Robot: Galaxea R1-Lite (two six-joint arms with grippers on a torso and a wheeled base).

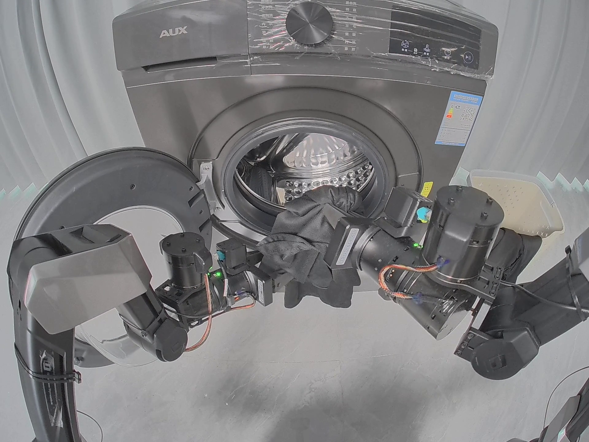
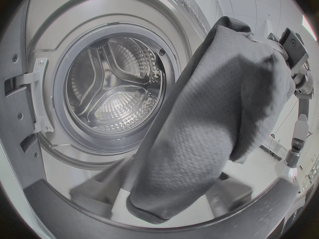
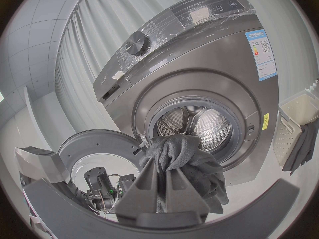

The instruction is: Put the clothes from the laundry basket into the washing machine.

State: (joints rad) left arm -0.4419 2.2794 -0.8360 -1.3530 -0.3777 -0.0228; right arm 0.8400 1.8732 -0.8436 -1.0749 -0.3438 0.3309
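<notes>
While my right pincer (image 3: 161, 170) hangs in front of the washing machine (image 1: 178, 102), its two fingers are closed tight on a dark garment (image 1: 307, 234).

- Garment: bunched at the top where I grip it, the rest drooping below. It sits just outside the round opening, its upper folds level with the lower lip of the drum (image 1: 319, 161). Not inside.
- Drum: bare metal, ribs and holes visible behind the cloth.
- Door (image 1: 123, 179): swung fully open to my left, lying wide of the opening.
- Left pincer (image 2: 166, 183): low, under the hanging end of the garment, beside the door. Fingers spread apart, with the cloth's lower hem dangling between them. Whether either finger touches the cloth, I cannot tell.
- Laundry basket (image 1: 521, 197): pale, perforated, standing on the floor at my right, next to the machine's side.
- Second dark cloth (image 3: 302, 146): draped over the basket's near rim, hanging down its outer wall.
</notes>
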